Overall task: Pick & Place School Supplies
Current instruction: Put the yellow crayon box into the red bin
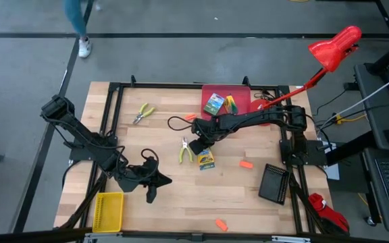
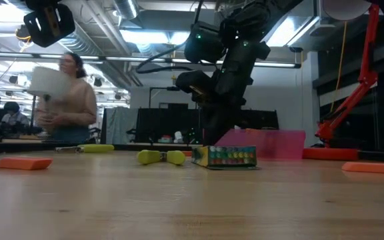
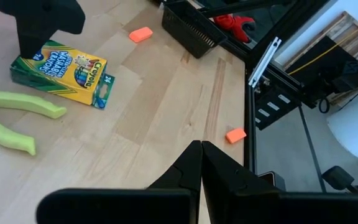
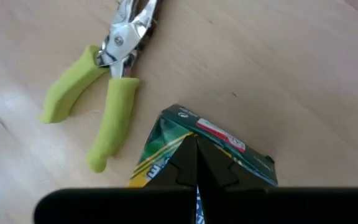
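Taking the crayon box (image 1: 206,160) at mid-table (image 1: 174,202) as landmark: far left and toward the front, yellow bin (image 1: 108,210). Nearer on the left, left hand (image 1: 150,194), fingers together, holding nothing. Left and back, one pair of pliers (image 1: 142,113); a second pair of pliers (image 1: 186,150) just beside the box on its left. Directly above the box, right hand (image 1: 200,146), fingers pressed together, nothing gripped. Behind, red bin (image 1: 243,108) holding two more boxes (image 1: 214,103). Right, orange stick (image 1: 246,163), then black bin (image 1: 274,183)

You have three boxes (image 1: 206,160) (image 1: 215,103), two pliers (image 1: 186,150) (image 1: 142,113), three orange sticks (image 1: 246,163) (image 1: 220,224) (image 1: 190,117) (image 1: 261,106), three bins (image 1: 238,101) (image 1: 108,210) (image 1: 274,183).
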Controlling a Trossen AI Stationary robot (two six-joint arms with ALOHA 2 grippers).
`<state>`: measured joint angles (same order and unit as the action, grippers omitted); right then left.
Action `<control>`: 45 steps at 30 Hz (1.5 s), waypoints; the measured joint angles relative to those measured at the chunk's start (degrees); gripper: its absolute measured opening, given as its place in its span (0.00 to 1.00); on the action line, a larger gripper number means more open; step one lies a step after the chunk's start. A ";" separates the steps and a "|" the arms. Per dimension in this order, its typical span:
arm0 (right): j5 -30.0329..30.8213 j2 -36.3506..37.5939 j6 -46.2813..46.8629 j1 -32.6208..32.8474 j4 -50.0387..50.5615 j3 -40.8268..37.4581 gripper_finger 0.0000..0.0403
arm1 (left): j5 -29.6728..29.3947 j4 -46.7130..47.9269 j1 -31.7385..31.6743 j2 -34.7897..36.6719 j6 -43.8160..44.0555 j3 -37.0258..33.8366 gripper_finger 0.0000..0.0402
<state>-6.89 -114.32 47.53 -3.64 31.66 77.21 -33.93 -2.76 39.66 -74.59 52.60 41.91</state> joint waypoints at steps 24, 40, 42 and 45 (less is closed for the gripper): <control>-3.87 -3.67 1.55 -2.18 -3.65 0.20 0.00 | 0.46 -0.49 -0.01 0.00 0.73 -0.02 0.01; -3.38 -4.09 1.49 -6.12 -3.77 -0.17 0.00 | 5.33 -3.36 -1.19 -3.88 -8.47 4.18 0.01; -3.66 -4.09 1.38 -6.12 -3.80 -0.17 0.00 | 5.04 -0.83 -2.16 -5.96 -11.90 6.90 0.01; -3.70 -4.09 1.07 -6.12 -3.84 -0.16 0.00 | 4.31 4.53 -4.28 -9.17 -18.06 12.49 0.01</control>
<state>-10.59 -118.41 48.59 -9.76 27.81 77.05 -29.63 1.76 35.38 -83.76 34.54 54.40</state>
